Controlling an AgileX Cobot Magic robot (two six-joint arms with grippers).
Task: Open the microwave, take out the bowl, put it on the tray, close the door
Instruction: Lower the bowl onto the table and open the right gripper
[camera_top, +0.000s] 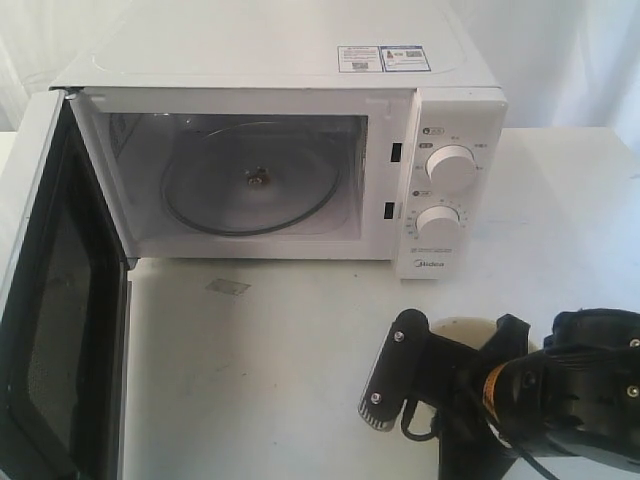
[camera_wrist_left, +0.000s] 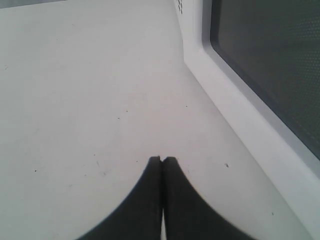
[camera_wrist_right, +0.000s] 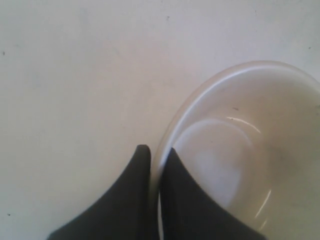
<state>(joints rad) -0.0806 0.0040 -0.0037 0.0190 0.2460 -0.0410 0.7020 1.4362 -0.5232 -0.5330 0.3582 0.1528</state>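
At nine o'clock in the exterior view, the door (camera_top: 50, 300) stands wide open with its dark window edge-on. The left gripper (camera_wrist_left: 162, 161), seen only by its own wrist camera, hangs well above the white table (camera_top: 280, 380) just beside that door, its fingertips pressed together on nothing. Toward twelve o'clock the microwave (camera_top: 270, 60) shows an empty cavity, only the glass turntable (camera_top: 250, 180) inside. At about five o'clock, well clear of the cavity, the bowl (camera_top: 462, 330) is in the right gripper (camera_wrist_right: 156, 152), which pinches the rim with one finger outside the wall and one inside. Whether the bowl rests on the table or hangs just above it cannot be told. The right arm reaches in from four o'clock, its wrist pitched down. No tray appears in any view, so the heading for the set-down stays unclear; the left arm looks nearer for the door.
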